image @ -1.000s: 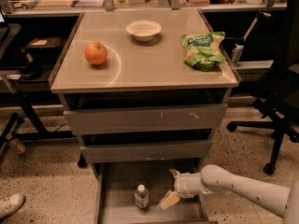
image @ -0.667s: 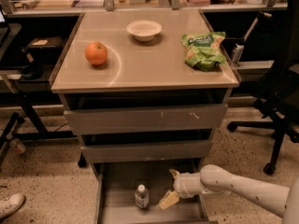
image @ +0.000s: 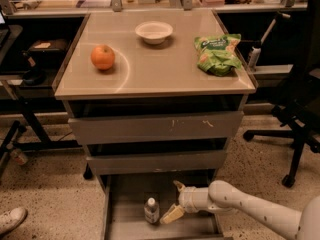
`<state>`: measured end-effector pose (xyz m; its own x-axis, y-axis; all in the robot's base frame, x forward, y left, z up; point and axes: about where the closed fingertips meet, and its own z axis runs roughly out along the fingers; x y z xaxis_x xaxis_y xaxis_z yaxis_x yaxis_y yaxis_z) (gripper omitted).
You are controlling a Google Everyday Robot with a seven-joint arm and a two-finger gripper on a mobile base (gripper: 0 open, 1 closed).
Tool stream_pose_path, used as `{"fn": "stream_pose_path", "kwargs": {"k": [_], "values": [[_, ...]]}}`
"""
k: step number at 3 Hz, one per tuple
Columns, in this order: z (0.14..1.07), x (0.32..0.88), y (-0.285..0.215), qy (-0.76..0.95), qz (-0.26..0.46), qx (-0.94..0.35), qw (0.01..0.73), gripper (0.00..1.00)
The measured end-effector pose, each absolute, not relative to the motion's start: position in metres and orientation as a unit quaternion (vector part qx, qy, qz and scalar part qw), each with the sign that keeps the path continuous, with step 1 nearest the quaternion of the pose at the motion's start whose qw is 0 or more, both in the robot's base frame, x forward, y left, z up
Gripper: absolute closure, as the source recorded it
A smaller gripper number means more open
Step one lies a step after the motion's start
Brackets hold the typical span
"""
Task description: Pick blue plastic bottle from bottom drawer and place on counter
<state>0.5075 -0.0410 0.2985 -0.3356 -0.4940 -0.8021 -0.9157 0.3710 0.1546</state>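
Note:
The blue plastic bottle [image: 151, 210], clear with a white cap, stands upright in the open bottom drawer [image: 131, 230], left of its middle. My gripper [image: 174, 201] reaches into the drawer from the right on a white arm. Its fingers are spread apart, one up near the drawer's back and one low beside the bottle. It holds nothing and sits just right of the bottle. The beige counter [image: 160, 71] tops the grey cabinet above.
On the counter lie an orange apple [image: 102, 57] at the left, a white bowl [image: 154, 32] at the back and a green snack bag [image: 218, 53] at the right. A black office chair [image: 300, 119] stands right of the cabinet. A shoe [image: 11, 219] shows at bottom left.
The view has not shifted. My gripper has moved closer to the bottle with its fingers spread. The bottle has not moved.

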Motion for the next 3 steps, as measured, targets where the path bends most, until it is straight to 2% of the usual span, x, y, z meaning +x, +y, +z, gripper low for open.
{"fn": "stream_pose_path", "kwargs": {"k": [1, 2, 3], "values": [[0.288, 0.517, -0.018, 0.735, 0.329, -0.464, 0.369, 0.00], [0.283, 0.515, 0.003, 0.723, 0.353, -0.465, 0.370, 0.00], [0.283, 0.515, 0.004, 0.722, 0.353, -0.465, 0.370, 0.00]]}}
